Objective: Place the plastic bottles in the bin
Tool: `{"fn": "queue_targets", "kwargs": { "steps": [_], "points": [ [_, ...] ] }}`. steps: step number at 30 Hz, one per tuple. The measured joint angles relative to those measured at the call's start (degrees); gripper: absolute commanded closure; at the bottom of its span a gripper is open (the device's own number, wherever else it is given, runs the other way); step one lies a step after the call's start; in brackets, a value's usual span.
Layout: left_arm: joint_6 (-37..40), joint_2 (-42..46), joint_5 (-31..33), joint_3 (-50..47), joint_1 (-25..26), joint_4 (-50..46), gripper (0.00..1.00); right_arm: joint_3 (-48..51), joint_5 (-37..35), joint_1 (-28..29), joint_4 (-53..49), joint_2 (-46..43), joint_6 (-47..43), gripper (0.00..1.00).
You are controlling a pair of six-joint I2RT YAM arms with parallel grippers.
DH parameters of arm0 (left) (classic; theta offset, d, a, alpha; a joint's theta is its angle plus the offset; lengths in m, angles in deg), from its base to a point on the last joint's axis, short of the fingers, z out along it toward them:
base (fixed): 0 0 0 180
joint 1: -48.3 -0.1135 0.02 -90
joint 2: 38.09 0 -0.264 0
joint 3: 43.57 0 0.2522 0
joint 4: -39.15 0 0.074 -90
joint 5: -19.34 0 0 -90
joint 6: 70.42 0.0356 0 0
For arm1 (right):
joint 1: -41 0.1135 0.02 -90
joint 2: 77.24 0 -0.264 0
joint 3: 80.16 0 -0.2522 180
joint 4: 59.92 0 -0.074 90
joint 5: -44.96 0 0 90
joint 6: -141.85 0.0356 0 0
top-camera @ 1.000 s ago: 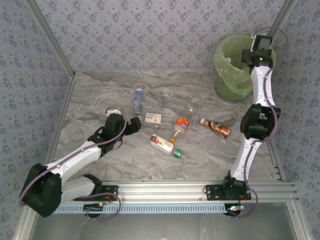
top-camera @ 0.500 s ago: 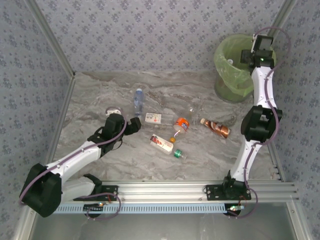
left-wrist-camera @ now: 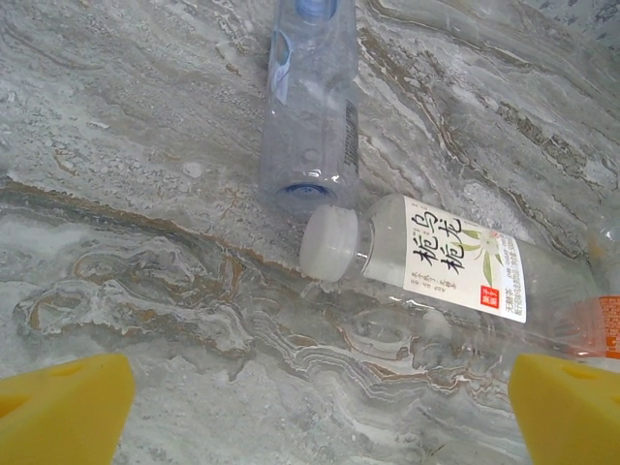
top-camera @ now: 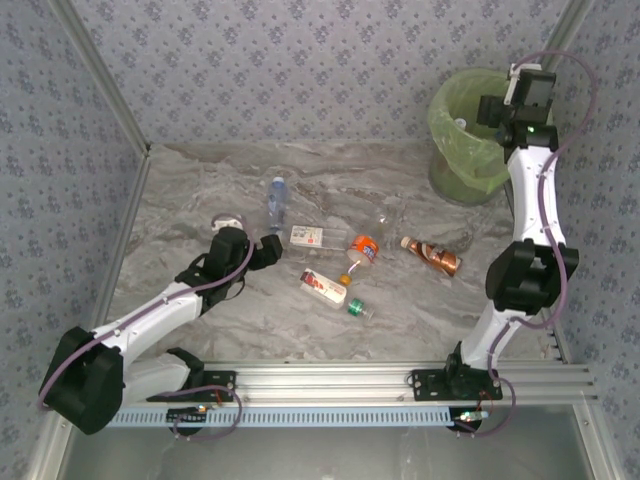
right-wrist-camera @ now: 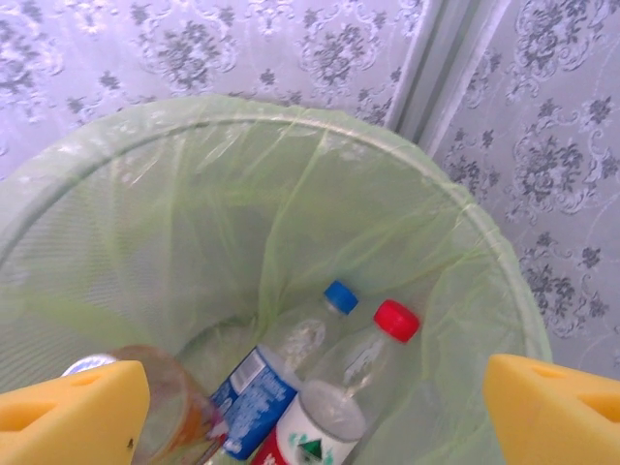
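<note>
The bin [top-camera: 452, 150], lined with a light-green bag, stands at the far right. My right gripper [top-camera: 492, 108] hangs over it, open. In the right wrist view the bin's rim [right-wrist-camera: 291, 111] rings a blue-capped bottle [right-wrist-camera: 262, 383], a red-capped bottle [right-wrist-camera: 354, 387] and a blurred amber bottle [right-wrist-camera: 155, 402] beside my left pad [right-wrist-camera: 68, 412]; my right gripper [right-wrist-camera: 310, 417] holds nothing. Several plastic bottles lie mid-table: blue-labelled [top-camera: 276, 198], white-labelled [top-camera: 312, 236], orange-labelled [top-camera: 363, 249], coppery brown [top-camera: 433, 256], red-white [top-camera: 323, 287]. My left gripper [top-camera: 270, 248] is open just short of the white-labelled bottle [left-wrist-camera: 446, 263] and the blue one [left-wrist-camera: 310, 107].
A small green-capped bottle [top-camera: 358, 307] lies nearest the front rail. A faint clear bottle [top-camera: 388, 213] lies behind the orange one. Patterned walls close the table at the back and sides. Bare marble [top-camera: 200, 180] lies at the far left.
The right arm's elbow has swung right and down while its gripper stays over the bin, its wrist a little further right. The left arm has not moved.
</note>
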State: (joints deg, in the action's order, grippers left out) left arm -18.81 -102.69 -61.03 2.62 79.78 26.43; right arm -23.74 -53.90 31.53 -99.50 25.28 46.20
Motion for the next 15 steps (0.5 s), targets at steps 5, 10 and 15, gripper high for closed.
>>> {"fn": "queue_targets", "kwargs": {
  "steps": [5,10,15],
  "points": [
    [0.70,-1.07,-0.68,0.00,-0.11,0.68,0.01,8.52,0.98,1.49,1.86,-6.49,1.79,0.03],
    [0.79,-1.57,-2.82,0.13,-1.22,1.90,0.01,17.92,2.08,2.34,3.76,-13.79,4.11,0.01],
    [0.81,-1.86,-3.61,0.72,-1.49,2.64,0.01,21.64,2.32,4.33,3.10,-18.08,4.79,0.01]
  ]
}}
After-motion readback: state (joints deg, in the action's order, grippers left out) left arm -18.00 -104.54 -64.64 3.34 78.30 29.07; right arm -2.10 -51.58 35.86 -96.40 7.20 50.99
